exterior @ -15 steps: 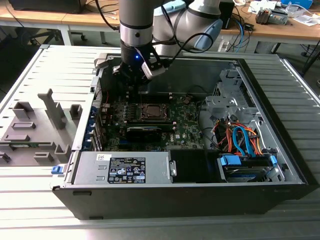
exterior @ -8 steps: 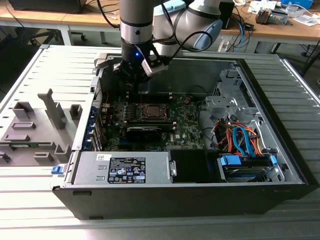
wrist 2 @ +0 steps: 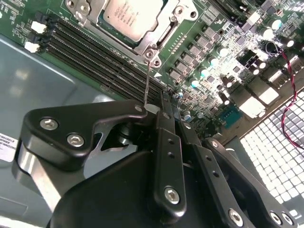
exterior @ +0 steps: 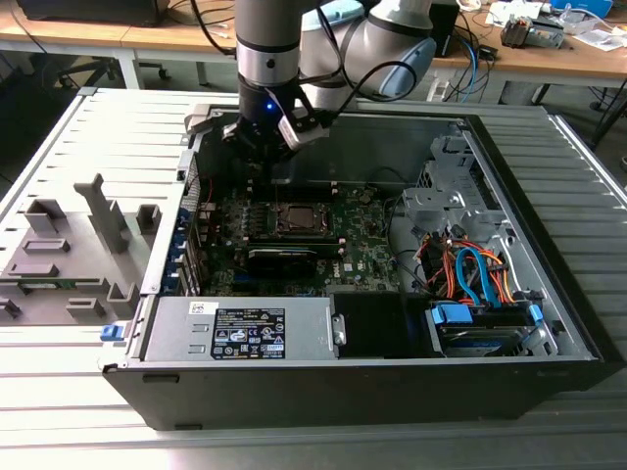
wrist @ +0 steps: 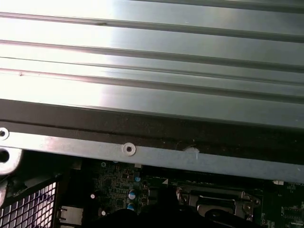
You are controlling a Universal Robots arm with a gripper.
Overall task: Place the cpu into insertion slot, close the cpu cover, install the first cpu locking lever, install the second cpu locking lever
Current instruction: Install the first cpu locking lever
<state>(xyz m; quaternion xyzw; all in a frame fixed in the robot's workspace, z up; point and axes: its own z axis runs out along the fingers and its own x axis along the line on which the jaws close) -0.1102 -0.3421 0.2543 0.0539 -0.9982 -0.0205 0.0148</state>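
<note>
In the exterior view, starting at its left, one grey fixture tray (exterior: pixel 69 255) lies beside the open computer case (exterior: pixel 392 397); one arm reaches down into the case, its gripper (wrist 2: pixel 170 95) low over the green motherboard (exterior: pixel 362 230) near the far wall. In the second wrist view the two fingers (wrist 2: pixel 165 109) are drawn together with no gap between them; one thin locking lever (wrist 2: pixel 148 78) stands up from the socket's corner just beside them, and I cannot tell if it touches them. The cpu (wrist 2: pixel 128 16) sits in the insertion slot (exterior: pixel 297 217); the cpu cover (wrist 2: pixel 142 45) lies flat around it. Nearer the camera are one black memory module (exterior: pixel 282 257) and one power supply (exterior: pixel 240 331) bearing a label too small to read; blue and orange cables (exterior: pixel 470 274) fill the right.
</note>
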